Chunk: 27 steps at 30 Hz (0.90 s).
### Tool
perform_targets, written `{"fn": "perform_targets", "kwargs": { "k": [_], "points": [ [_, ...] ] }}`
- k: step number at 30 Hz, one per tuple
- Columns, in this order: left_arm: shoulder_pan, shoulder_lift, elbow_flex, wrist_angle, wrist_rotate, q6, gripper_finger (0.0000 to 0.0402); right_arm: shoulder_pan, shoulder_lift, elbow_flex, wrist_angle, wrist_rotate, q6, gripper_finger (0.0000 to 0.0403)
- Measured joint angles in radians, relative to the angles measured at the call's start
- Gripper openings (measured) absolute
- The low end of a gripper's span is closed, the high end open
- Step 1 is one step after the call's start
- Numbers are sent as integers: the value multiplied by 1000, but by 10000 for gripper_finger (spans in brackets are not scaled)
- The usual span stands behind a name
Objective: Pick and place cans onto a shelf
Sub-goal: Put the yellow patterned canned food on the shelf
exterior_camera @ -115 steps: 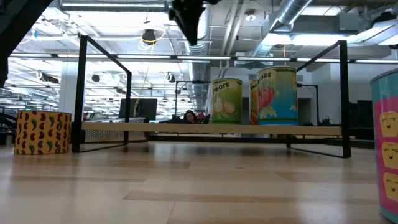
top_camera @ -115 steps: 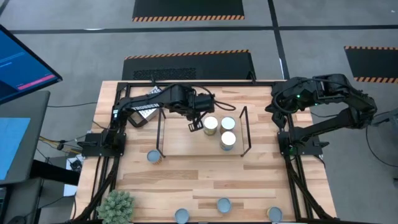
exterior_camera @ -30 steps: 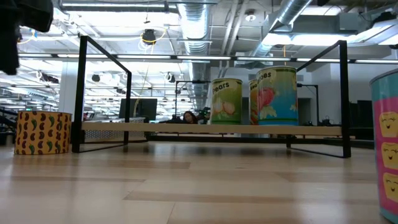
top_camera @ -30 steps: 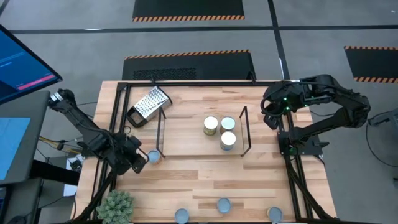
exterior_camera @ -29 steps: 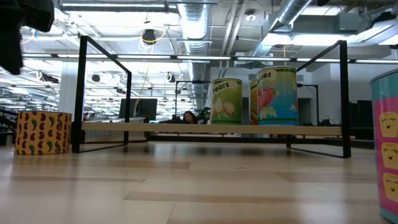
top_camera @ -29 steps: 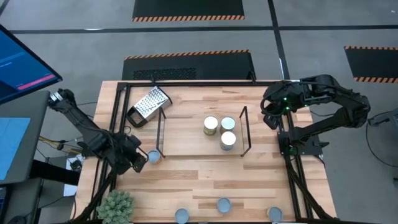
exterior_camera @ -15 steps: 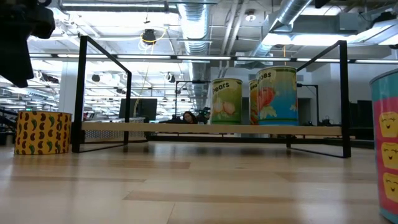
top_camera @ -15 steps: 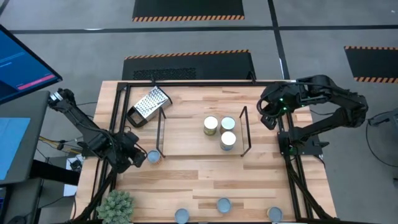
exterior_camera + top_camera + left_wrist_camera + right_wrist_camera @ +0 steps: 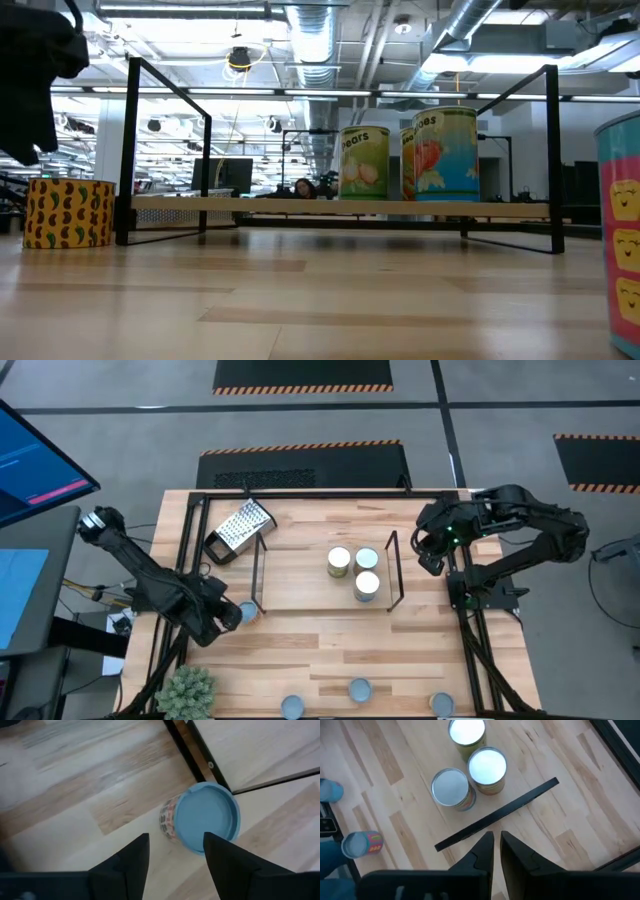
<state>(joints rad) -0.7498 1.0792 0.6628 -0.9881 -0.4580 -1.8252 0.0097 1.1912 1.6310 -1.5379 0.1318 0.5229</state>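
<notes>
A can with a blue lid (image 9: 207, 817) and a yellow patterned side (image 9: 68, 212) stands on the table just left of the shelf (image 9: 325, 603), a low black wire frame over a wood board. My left gripper (image 9: 175, 855) hangs open above the table on this can's left, touching nothing, its fingertips short of the can. Three cans (image 9: 339, 562) (image 9: 367, 559) (image 9: 367, 586) stand upright on the shelf board. My right gripper (image 9: 493, 846) is slightly open and holds nothing, high above the shelf's right end (image 9: 428, 555).
Three more cans (image 9: 292, 707) (image 9: 359, 689) (image 9: 441, 704) stand along the table's near edge. A metal grater (image 9: 238, 530) with a black handle lies at the far left, and a small green plant (image 9: 187, 690) sits at the near left corner. A black frame (image 9: 300, 495) edges the table.
My left gripper has come down and toward the yellow patterned can at the shelf's left end. My right gripper has drifted a little toward the shelf. No can has moved.
</notes>
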Motion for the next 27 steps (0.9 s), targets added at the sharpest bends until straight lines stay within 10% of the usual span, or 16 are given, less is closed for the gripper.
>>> {"fn": "perform_targets", "kwargs": {
  "k": [20, 27],
  "points": [
    [1, 243, 3, 116, -6, -87, 168, 74, 0, 0, 5, 0, 1, 59],
    [1, 220, 2, 136, 4, -79, 36, 77, 0, 0, 5, 0, 1, 59]
  ]
}}
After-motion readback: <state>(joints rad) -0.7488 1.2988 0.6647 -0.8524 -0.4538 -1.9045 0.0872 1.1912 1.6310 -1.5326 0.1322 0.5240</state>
